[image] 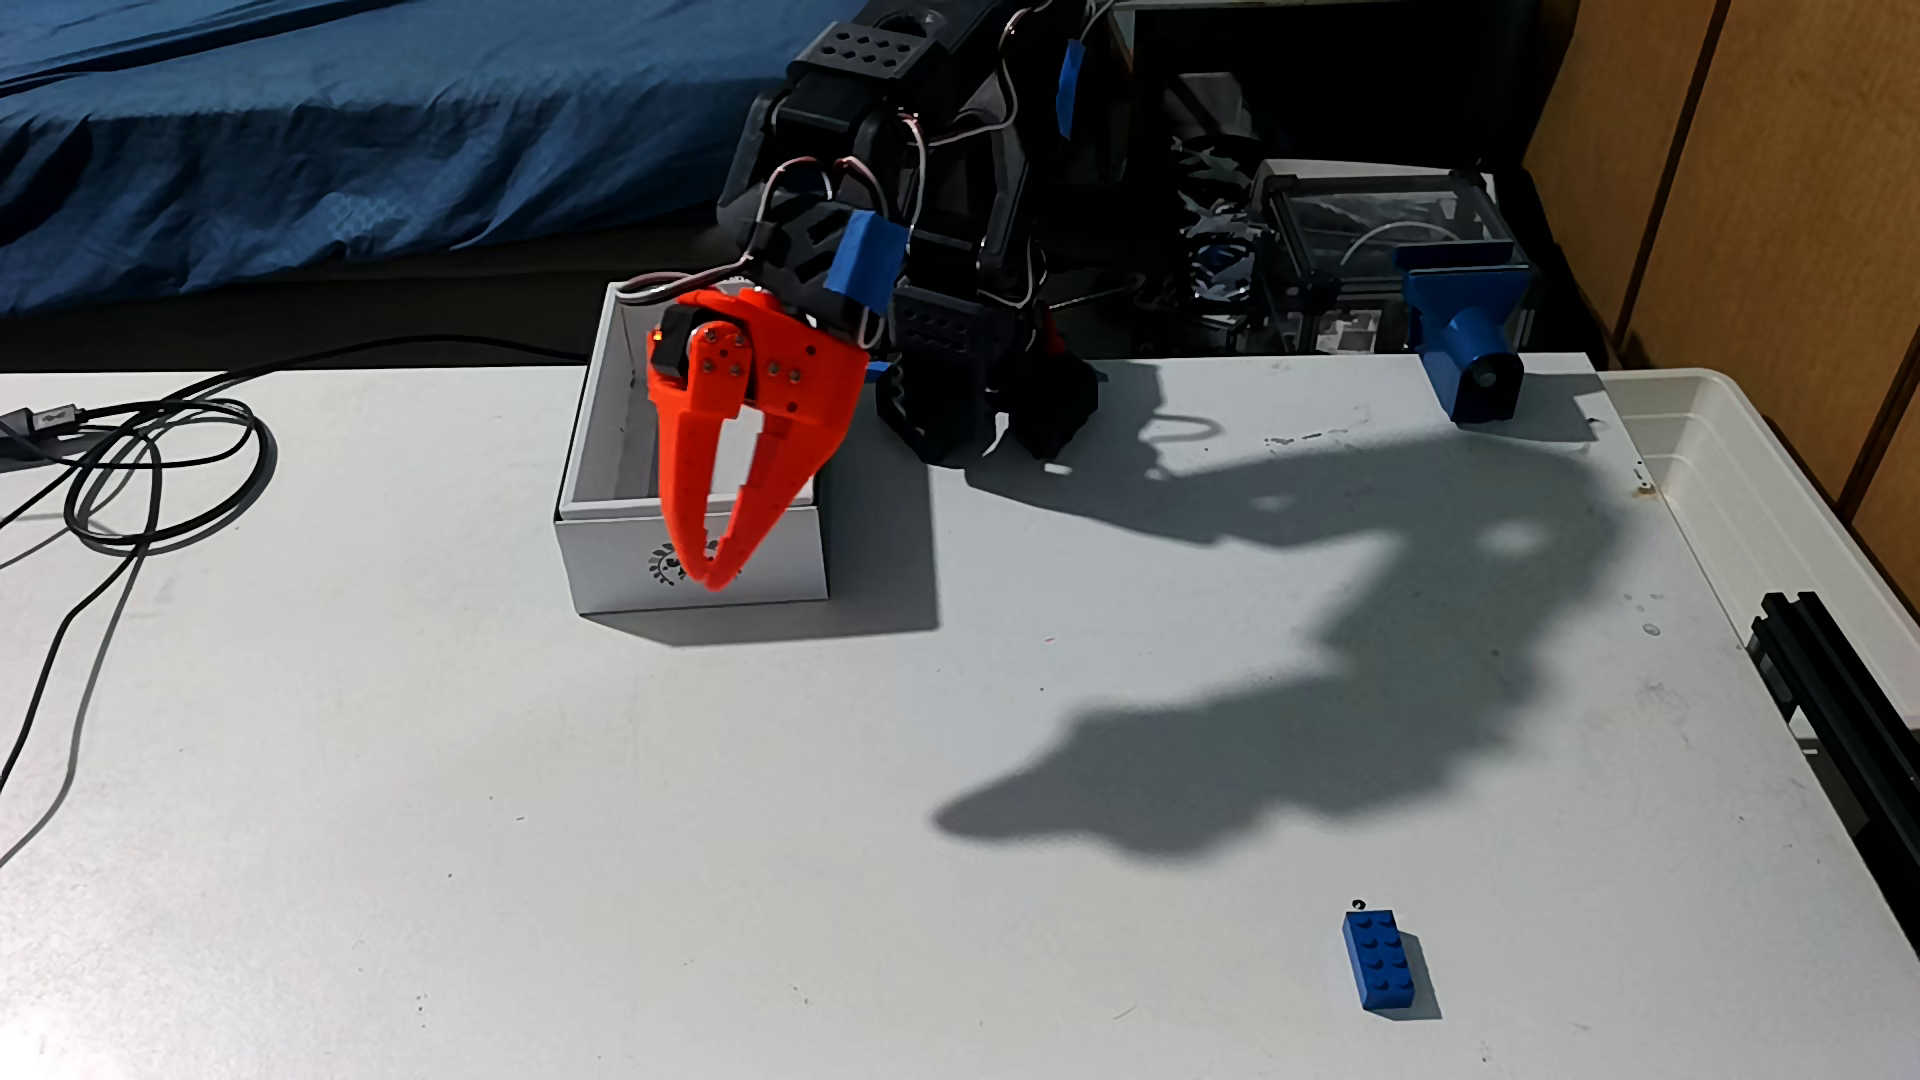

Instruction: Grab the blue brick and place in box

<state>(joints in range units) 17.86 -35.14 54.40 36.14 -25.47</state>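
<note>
The blue brick [1379, 960] lies flat on the white table near the front right, studs up. The white box [790, 561] stands open at the back centre-left, its wreath emblem on the near short side. My orange gripper [711, 576] hangs over the box's near wall, pointing down. Its fingertips meet, so it is shut, and nothing shows between the fingers. The gripper is far from the brick, which lies well to the right and nearer the camera.
Black cables [135, 467] coil at the left. A blue clamp piece [1467, 343] sits at the back right, and a translucent tub [1766, 467] beyond the table's right edge. A black rail [1839, 685] lies at the right. The arm's shadow falls across the table's middle.
</note>
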